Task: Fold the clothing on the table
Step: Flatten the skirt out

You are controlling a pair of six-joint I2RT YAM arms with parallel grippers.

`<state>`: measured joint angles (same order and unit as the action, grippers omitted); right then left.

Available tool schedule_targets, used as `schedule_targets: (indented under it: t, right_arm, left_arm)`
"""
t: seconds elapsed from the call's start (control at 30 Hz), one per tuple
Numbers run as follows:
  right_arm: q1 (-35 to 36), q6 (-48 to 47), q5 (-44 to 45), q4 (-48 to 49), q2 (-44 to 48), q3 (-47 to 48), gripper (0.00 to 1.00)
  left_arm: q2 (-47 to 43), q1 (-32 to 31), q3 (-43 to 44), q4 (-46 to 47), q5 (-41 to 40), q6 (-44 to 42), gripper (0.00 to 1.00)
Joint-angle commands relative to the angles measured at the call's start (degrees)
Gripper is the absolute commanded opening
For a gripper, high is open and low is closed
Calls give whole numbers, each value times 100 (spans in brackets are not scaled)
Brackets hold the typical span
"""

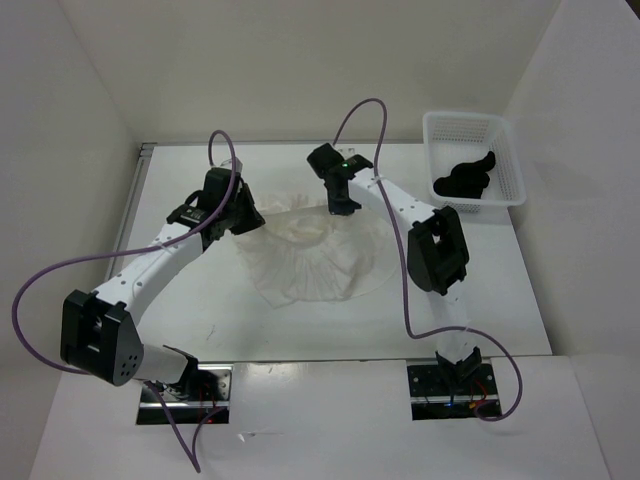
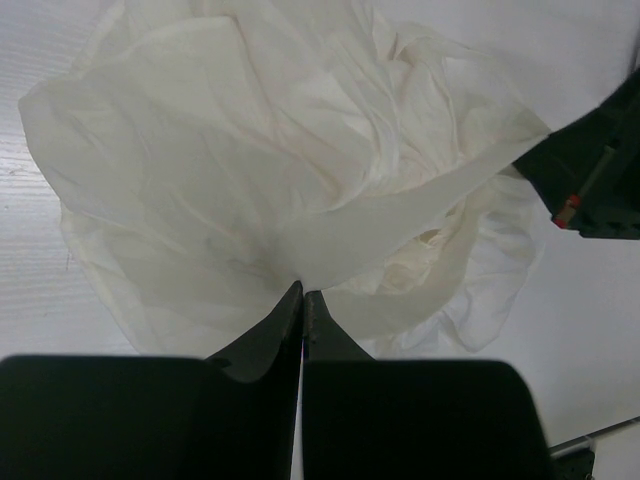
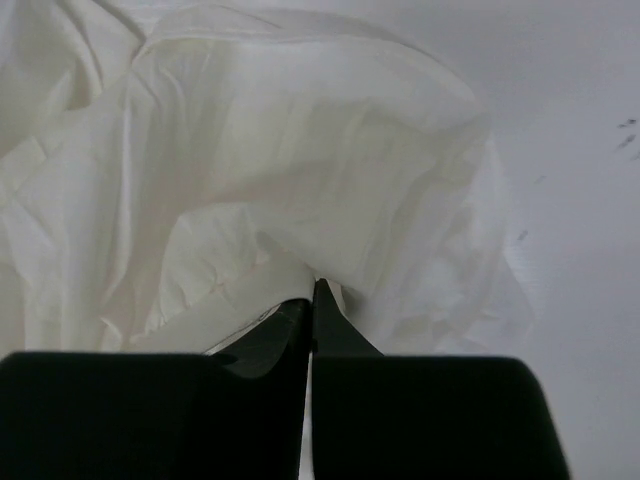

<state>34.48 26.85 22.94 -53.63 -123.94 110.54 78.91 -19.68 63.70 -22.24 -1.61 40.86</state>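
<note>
My left gripper (image 1: 243, 213) and right gripper (image 1: 343, 204) both sit at the far edge of the clothing (image 1: 315, 258), the left at the upper left corner of the heap, the right partway along the edge. From the overhead camera the garment lies in the middle of the table (image 1: 200, 320), spread in a rough, wrinkled fan with its near hem curving toward the arm bases. I see no clean fold line in it. Off to the far right, the basket (image 1: 512, 165) holds a black cloth lump (image 1: 464, 180), well apart from the work.

On the left wrist camera, the left gripper (image 2: 302, 300) is clenched, with a band of the clothing (image 2: 250, 170) running straight into the tips, so I judge it pinched. The fabric lies crumpled beyond, and bare table (image 2: 580, 330) shows to the right.

On the right wrist camera, the right gripper (image 3: 312, 297) is also clamped tight, with a gathered edge of the clothing (image 3: 250, 180) bunched at the tips. I read that as a grip. The table (image 3: 580, 200) is bare on the right.

My judgement is that the task is at its start: the far edge is taken at two points, no fold is made, and the whole folding sequence remains.
</note>
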Motion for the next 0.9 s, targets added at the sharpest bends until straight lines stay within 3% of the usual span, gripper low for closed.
schedule_targets:
  t: [0.0, 0.13, 0.37, 0.63, 0.77, 0.87]
  right_arm:
    - [-20, -75, 730, -385, 607, -252, 0]
    - [-90, -128, 711, -438, 932, -436, 0]
    - [-705, -180, 308, -26, 1539, -1315, 14]
    - [-758, -180, 246, 177, 1592, -1799, 30]
    - [-758, -180, 246, 177, 1592, -1747, 30]
    - [-758, -180, 316, 116, 1592, -1642, 6]
  left_arm:
    - [27, 8, -7, 115, -94, 18, 0]
    - [132, 8, -7, 36, -252, -34, 0]
    - [133, 227, 230, -96, -367, -149, 0]
    - [28, 228, 406, -272, -481, -254, 0]
    - [-25, 290, 406, -325, -534, -307, 0]
    - [-25, 290, 406, -325, -534, -307, 0]
